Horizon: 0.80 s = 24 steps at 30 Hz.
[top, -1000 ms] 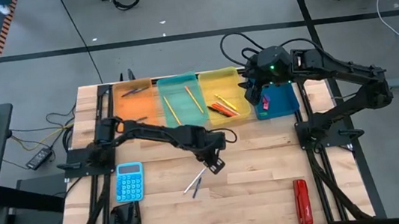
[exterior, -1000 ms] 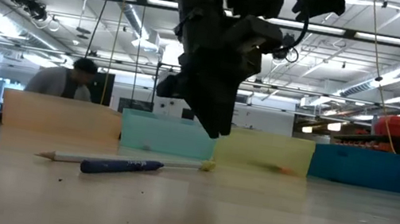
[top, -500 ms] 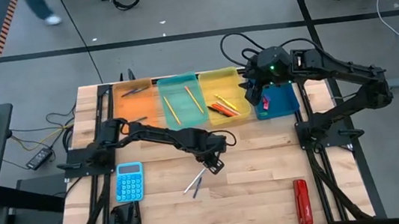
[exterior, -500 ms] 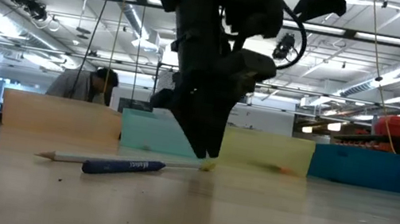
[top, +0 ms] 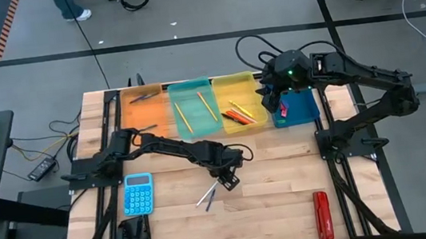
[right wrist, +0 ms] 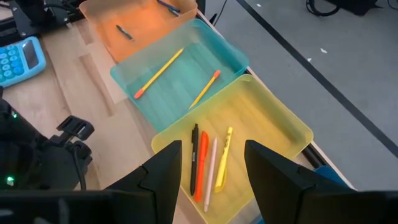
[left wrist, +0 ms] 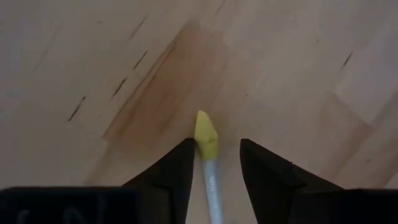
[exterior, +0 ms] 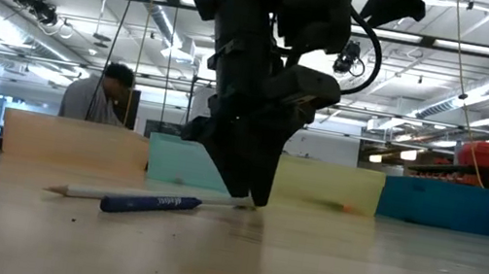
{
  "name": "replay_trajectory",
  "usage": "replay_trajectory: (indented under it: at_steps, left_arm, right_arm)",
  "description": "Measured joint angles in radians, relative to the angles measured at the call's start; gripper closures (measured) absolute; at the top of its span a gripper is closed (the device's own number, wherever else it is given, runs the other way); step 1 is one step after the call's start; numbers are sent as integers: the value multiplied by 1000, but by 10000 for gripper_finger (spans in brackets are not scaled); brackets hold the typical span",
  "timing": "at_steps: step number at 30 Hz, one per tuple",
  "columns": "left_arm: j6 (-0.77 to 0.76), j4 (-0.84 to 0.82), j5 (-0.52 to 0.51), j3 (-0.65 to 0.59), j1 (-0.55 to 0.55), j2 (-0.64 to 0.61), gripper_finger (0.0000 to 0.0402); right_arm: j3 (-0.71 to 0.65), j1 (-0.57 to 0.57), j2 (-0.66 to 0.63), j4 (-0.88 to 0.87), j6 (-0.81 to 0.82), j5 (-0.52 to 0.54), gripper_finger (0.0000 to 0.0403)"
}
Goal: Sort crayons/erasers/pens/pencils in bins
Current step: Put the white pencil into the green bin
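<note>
A white pencil (top: pixel 207 192) with a yellow eraser tip (left wrist: pixel 206 135) lies on the wooden table, and a blue pen (exterior: pixel 150 203) lies alongside it. My left gripper (top: pixel 228 180) points steeply down at the pencil's eraser end and is open, one finger on each side of it (left wrist: pixel 214 158). My right gripper (right wrist: pixel 211 163) hangs open and holds nothing, high above the yellow bin (top: pixel 239 100) and dark blue bin (top: pixel 299 108). The orange bin (top: pixel 145 109) holds dark pens, and the teal bin (top: pixel 193 106) holds two pencils. My left gripper straddles the pencil's eraser end (left wrist: pixel 206 135) from above, fingers down at the tabletop. One finger (left wrist: pixel 181 168) stands right beside the eraser; whether it touches, I cannot tell. The other finger is apart from it. The pencil lies flat on the table.
A light-blue calculator (top: pixel 138 194) and a black object (top: pixel 134 237) sit near the table's left front. A red oblong tool (top: pixel 322 217) lies at the right front. The yellow bin holds several coloured sticks (right wrist: pixel 208 165). A person (exterior: pixel 98 99) shows in the room behind.
My left gripper has come down to the tabletop over the pencil's eraser end. The pencil and pen lie where they were. My right gripper has kept still.
</note>
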Motion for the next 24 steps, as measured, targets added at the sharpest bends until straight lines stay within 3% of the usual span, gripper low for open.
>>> replay_trajectory:
  at_steps: [9, 19, 24]
  left_arm:
    - [2, -22, -35, -2, 0, 3, 296]
    - [-2, -26, -47, -5, 0, -3, 367]
    - [-4, -19, -48, -7, 0, -15, 365]
  right_arm:
    - [0, 26, 0, 0, 60, 0, 219]
    - [0, 44, 0, 0, 53, 0, 219]
    - [0, 43, 0, 0, 20, 0, 219]
